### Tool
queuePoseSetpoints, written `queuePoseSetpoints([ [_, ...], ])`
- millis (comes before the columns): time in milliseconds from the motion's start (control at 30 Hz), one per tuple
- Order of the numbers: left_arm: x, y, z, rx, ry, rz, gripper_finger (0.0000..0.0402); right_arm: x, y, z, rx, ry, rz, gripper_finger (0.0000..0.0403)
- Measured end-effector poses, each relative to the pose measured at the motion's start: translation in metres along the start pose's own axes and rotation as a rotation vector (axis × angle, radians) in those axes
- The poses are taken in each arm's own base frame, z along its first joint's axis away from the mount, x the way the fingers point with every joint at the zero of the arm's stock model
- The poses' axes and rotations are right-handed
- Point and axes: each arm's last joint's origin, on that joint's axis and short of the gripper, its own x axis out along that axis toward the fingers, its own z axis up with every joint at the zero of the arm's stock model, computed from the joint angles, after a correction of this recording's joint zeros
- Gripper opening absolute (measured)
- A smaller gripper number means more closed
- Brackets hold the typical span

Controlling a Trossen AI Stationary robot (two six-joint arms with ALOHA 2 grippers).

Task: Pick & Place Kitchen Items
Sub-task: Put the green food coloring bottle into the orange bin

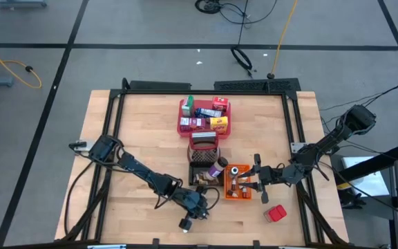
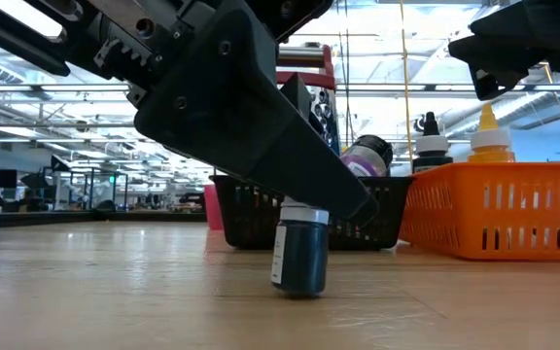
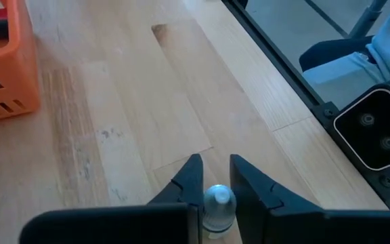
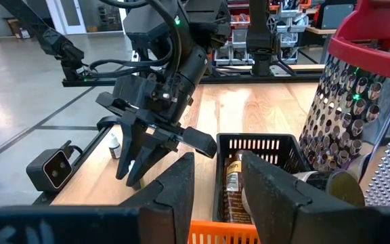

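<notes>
A small dark bottle [image 2: 299, 258] with a white cap stands on the wooden table near its front edge, in front of the black wire basket [image 2: 251, 209]. My left gripper [image 3: 214, 166] slants down over it and is shut on its top. My right gripper [image 1: 254, 178] hovers level at the orange bin [image 1: 228, 181], open, with nothing between its fingers [image 4: 175, 183]. More kitchen items lie in the red tray [image 1: 182, 124] at the back, and a red pack [image 1: 276, 214] lies on the table at the front right. My left gripper pinches the bottle's white cap [image 3: 219, 200] between its two fingers, which slant down from the table's left side. In the low view the finger ends sit at the cap [image 2: 304, 214]. The bottle stays nearly upright below them, leaning a little, its base at the table top.
The wire basket holds a metal grater with a red handle [image 4: 357, 95], a brown bottle [image 4: 233, 177] and a dark-lidded can [image 2: 367, 156]. The orange bin [image 2: 499, 209] holds a yellow-topped bottle [image 2: 489, 131] and a dark one [image 2: 431, 136]. A small camera [image 3: 378, 129] sits at the table's front edge.
</notes>
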Motion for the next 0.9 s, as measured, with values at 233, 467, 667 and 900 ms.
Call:
queuePoseSetpoints([
  [233,-0.003,0.000,0.002,-0.001,-0.002,0.002,0.0035,0.000,0.000,0.000,-0.003,0.000,0.000,0.0114],
  [467,-0.027,-0.004,0.027,0.002,-0.071,0.019,0.0037,0.000,0.000,0.001,0.002,-0.011,0.002,0.0114],
  [667,-0.055,-0.003,0.052,0.030,-0.159,0.086,0.0038,0.000,0.000,0.002,0.003,-0.017,0.003,0.0114],
  [900,-0.081,0.011,0.073,0.047,-0.248,0.221,0.0038,0.000,0.001,0.003,-0.013,-0.031,0.005,0.0114],
])
